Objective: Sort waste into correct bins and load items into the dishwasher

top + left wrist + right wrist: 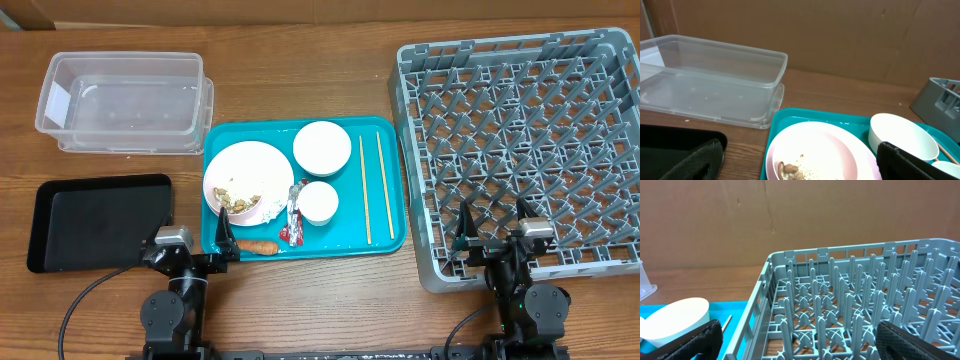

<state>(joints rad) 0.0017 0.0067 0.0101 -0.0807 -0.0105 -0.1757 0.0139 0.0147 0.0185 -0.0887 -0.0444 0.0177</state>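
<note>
Carrot: the carrot (262,246) lies at the near edge of the teal tray (390,243), just right of the left end effector (223,232).
Wrapper: the wrapper (294,215) sits between the plate (250,165) and the small bowl (319,202), beyond the carrot.
Scraps: the scraps (238,198) are on the plate, straight ahead of the left end effector.
Left end effector: fingers spread wide, holding nothing, over the teal tray's near-left corner.
Right end effector: the right end effector (492,222) is spread wide, holding nothing, over the near edge of the rack (520,120).
Chopsticks: the chopsticks (366,190) lie side by side on the teal tray's right side, near the rack.
Bins: the black tray (100,215) is just left of the left end effector, and the tub (125,100) is beyond it.
Room: the bench (330,300) shows bare wood between the arms, and the teal tray sits close beside the rack.
</note>
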